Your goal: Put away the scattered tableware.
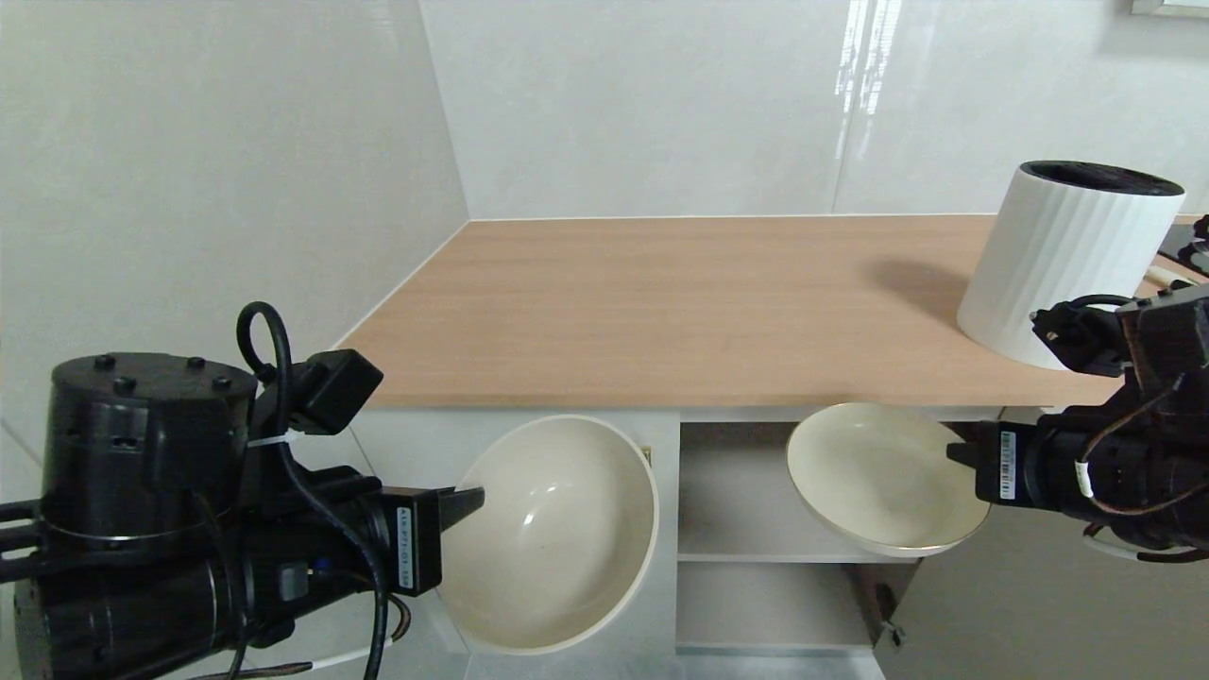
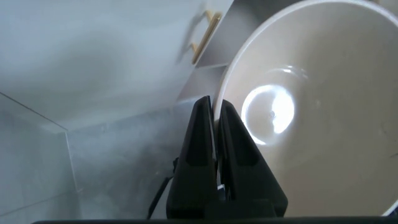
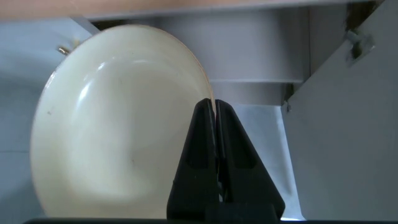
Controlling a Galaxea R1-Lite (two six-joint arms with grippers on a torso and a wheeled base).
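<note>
A deep cream bowl (image 1: pixel 553 534) hangs tilted in front of the cabinet, below the counter's front edge. My left gripper (image 1: pixel 468 501) is shut on its rim; in the left wrist view the fingers (image 2: pixel 202 134) pinch the bowl (image 2: pixel 311 106) edge. To the right, a shallow cream plate (image 1: pixel 883 477) with a thin gold rim is held before the open cabinet. My right gripper (image 1: pixel 959 455) is shut on its rim, and the right wrist view has the fingers (image 3: pixel 202 134) clamping the plate (image 3: pixel 118 124) edge.
A wooden countertop (image 1: pixel 680 302) runs above. A white ribbed cylindrical container (image 1: pixel 1067 260) stands at its right end. Below is an open cabinet with a white shelf (image 1: pixel 746 529) and its open door (image 3: pixel 367 112) at the right. White walls close the left and back.
</note>
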